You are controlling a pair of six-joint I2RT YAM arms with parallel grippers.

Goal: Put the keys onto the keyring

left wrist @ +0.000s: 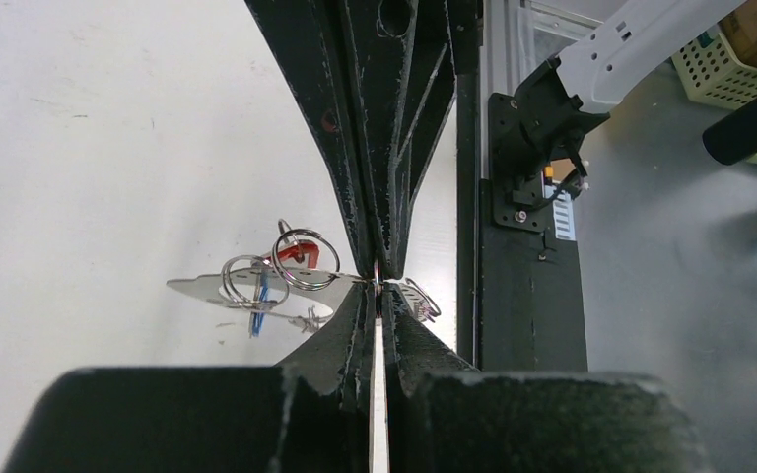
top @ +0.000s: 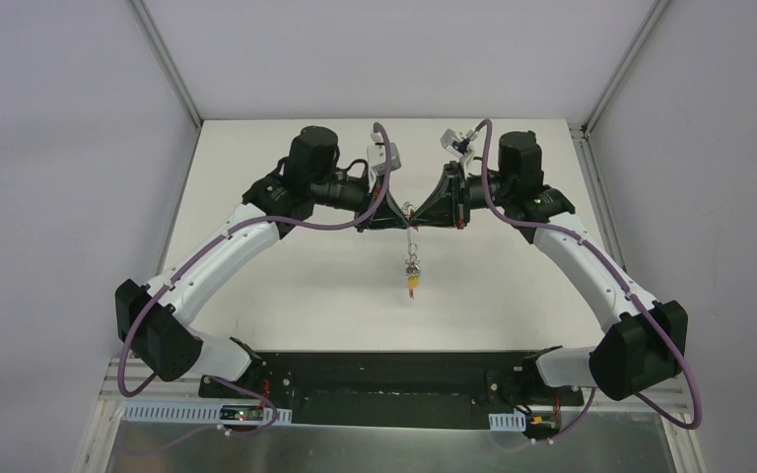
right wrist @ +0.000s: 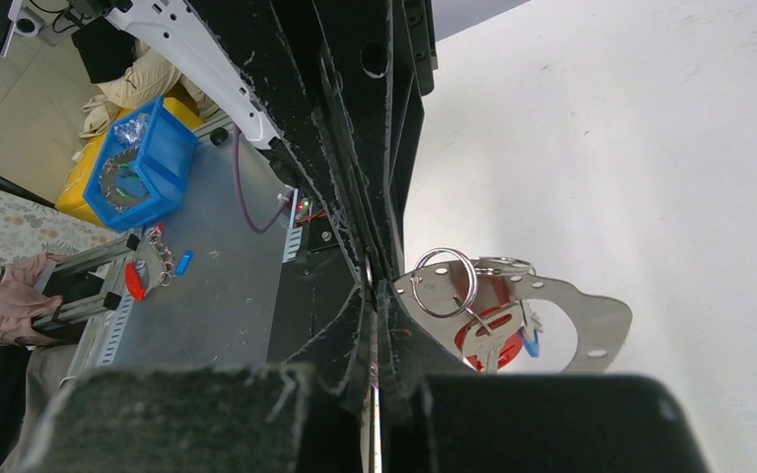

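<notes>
Top external view: the left hand (top: 400, 211) and right hand (top: 420, 211) meet in mid-air, both clenched on the thin grey metal keyring (top: 411, 239). The tagged silver metal keys (top: 413, 277) hang bunched from it above the white surface (top: 335, 291). No loose keys are visible, so the threading looks nearly finished.

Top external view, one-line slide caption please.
Left arm and right arm, jaws shut, hold a thin grey metal keyring with tagged silver keys.

The left end effector (top: 401, 211) and right end effector (top: 418, 211) meet tip to tip above the counter's (top: 286, 296) middle; the keys (top: 412, 276) hang just below where they meet.
</notes>
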